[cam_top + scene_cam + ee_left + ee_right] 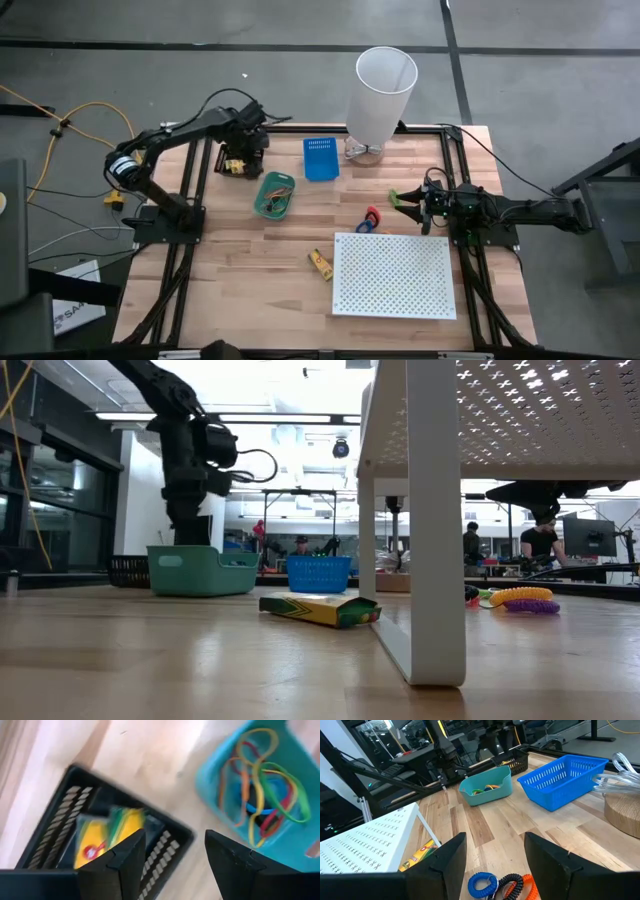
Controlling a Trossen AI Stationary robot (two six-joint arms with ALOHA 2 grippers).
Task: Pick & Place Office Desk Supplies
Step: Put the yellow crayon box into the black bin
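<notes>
High view: the left gripper [240, 152] hangs over the black slatted plastic basket [234, 164], just left of the teal plastic tub [273, 194]. The right gripper [412, 199], arm stretched low, rests right of the tub.

Low view: a yellow-and-green crayon pack [320, 608] lies flat in front of the blue basket.

Left wrist view: jaws spread, empty; yellow packs [107, 835] lie in the basket [70, 835], rubber-band loops [260, 785] in the tub.

Right wrist view: jaws spread, empty; coiled blue, black and orange loops [502, 885] lie below the jaws.
</notes>
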